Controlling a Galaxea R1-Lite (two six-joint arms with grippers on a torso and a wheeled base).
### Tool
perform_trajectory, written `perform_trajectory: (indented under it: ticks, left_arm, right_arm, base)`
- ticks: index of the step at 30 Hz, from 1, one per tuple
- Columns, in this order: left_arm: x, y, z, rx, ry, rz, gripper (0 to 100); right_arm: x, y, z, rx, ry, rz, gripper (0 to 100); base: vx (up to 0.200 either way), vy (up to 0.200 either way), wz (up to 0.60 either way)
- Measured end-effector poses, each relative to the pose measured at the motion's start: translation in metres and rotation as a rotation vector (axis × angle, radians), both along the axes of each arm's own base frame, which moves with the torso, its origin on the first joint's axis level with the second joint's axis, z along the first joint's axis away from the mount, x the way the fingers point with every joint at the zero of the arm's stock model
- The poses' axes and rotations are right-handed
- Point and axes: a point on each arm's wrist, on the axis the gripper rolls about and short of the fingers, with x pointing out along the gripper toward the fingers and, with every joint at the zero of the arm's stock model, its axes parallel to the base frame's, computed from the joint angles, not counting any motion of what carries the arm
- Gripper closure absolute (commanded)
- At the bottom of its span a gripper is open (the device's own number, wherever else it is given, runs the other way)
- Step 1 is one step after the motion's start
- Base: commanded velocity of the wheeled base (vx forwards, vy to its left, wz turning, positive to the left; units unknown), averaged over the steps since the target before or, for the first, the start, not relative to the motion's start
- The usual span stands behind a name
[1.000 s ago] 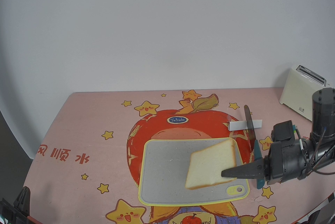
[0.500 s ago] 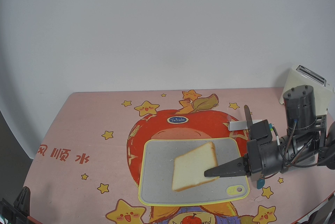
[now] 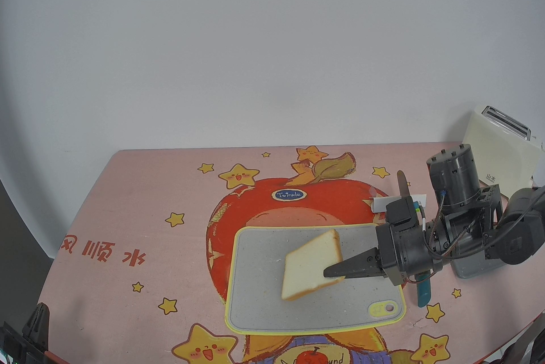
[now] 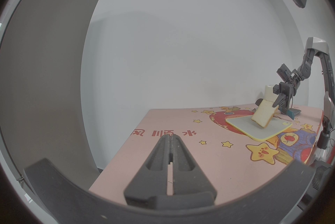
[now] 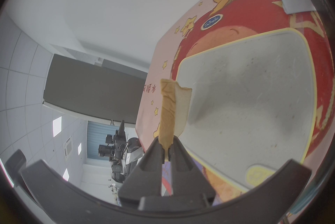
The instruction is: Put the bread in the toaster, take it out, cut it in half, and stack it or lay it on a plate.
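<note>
The right gripper point(image 3: 332, 272) is shut tight on the bread point(image 3: 309, 271). Its two black fingers point(image 5: 156, 154) pinch one edge of the slice, with the crust squeezed between them. The gripper comes in from the 3 o'clock side of the cutting board point(image 3: 258, 274). It points toward 9 o'clock.

The bread hangs over the middle of the board. It is tilted, with the pinched edge up high and the far edge down low. The low edge is close to the board. I cannot tell if it touches.

The left gripper point(image 4: 170, 139) has its fingers together, with only a thin line between them. It holds nothing. It sits off the 7 o'clock corner of the counter point(image 3: 142, 200), well away from the bread.

The board is grey with a yellow rim. It lies flat on the counter, on top of a big red apple picture.

A knife point(image 3: 403, 188) lies at 3 o'clock from the board. Its blade points to 12 o'clock. The right gripper is in front of its middle. The blade lies across a small grey strip point(image 3: 385, 204).

The toaster point(image 3: 499, 152) stands at 2 o'clock from the board, at the far edge of the counter. The right arm is just beside it.
</note>
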Motion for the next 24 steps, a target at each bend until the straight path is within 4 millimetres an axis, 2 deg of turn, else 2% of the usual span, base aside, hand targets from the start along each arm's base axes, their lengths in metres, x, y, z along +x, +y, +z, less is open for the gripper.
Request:
perform_trajectory:
  ticks: [5, 6, 15, 24]
  left_arm:
    - [0.000, 0.000, 0.000, 0.000, 0.000, 0.000, 100]
    - [0.000, 0.000, 0.000, 0.000, 0.000, 0.000, 100]
    - [0.000, 0.000, 0.000, 0.000, 0.000, -0.001, 100]
    - [0.000, 0.000, 0.000, 0.000, 0.000, 0.001, 100]
  right_arm:
    - [0.006, 0.003, -0.001, 0.000, 0.001, -0.004, 100]
    - [0.007, 0.003, -0.002, -0.002, 0.004, -0.005, 0]
    - [0.008, 0.001, -0.003, -0.042, 0.033, -0.031, 0]
    - [-0.002, 0.006, 0.008, -0.250, 0.018, -0.153, 0]
  base:
    - [0.000, 0.000, 0.00]
    - [0.000, 0.000, 0.00]
    - [0.000, 0.000, 0.00]
    - [0.000, 0.000, 0.00]
